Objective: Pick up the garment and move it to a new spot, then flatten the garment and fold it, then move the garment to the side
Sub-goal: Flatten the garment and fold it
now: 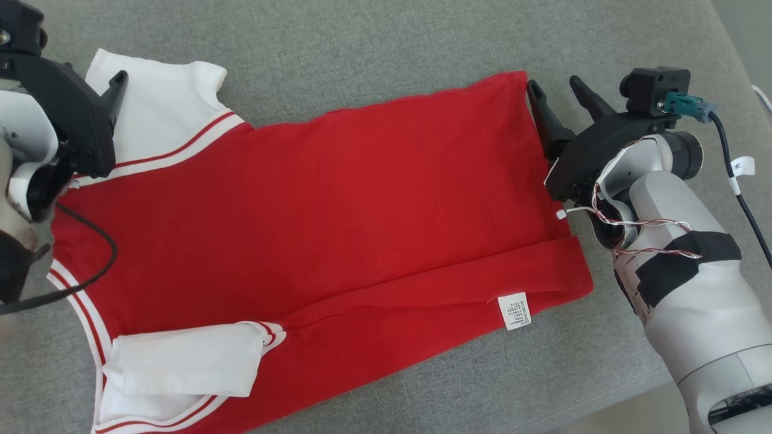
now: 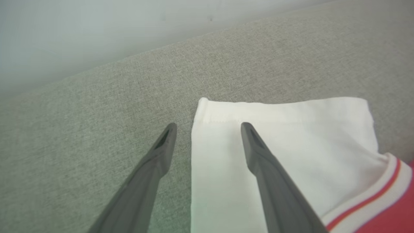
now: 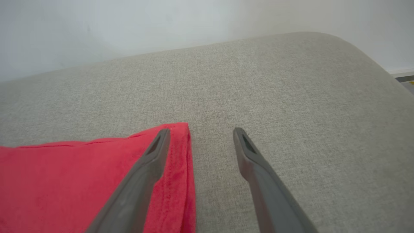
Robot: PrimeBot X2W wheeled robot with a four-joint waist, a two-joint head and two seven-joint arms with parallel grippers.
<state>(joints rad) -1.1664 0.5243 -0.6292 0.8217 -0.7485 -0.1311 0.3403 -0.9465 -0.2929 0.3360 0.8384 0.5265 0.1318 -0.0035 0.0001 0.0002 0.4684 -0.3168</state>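
Note:
The garment point(image 1: 338, 199) is a red shirt with white sleeves and red-striped trim, lying flat across the grey cushion, its near long edge folded over. My left gripper point(image 2: 208, 127) is open over the far white sleeve point(image 2: 284, 139), one finger above the sleeve and the other above the cushion beside it. In the head view that gripper point(image 1: 117, 81) sits at the upper left. My right gripper point(image 1: 555, 90) is open at the shirt's far right hem corner point(image 3: 179, 132). Its left finger is over the red cloth, its right finger over bare cushion. Neither holds anything.
The grey cushion point(image 1: 374, 42) has free fabric behind the shirt and to its right. Its rounded right edge point(image 3: 372, 58) drops away toward a pale floor. A white care label point(image 1: 514, 310) hangs at the shirt's near edge. A black cable point(image 1: 739, 193) trails beside the right arm.

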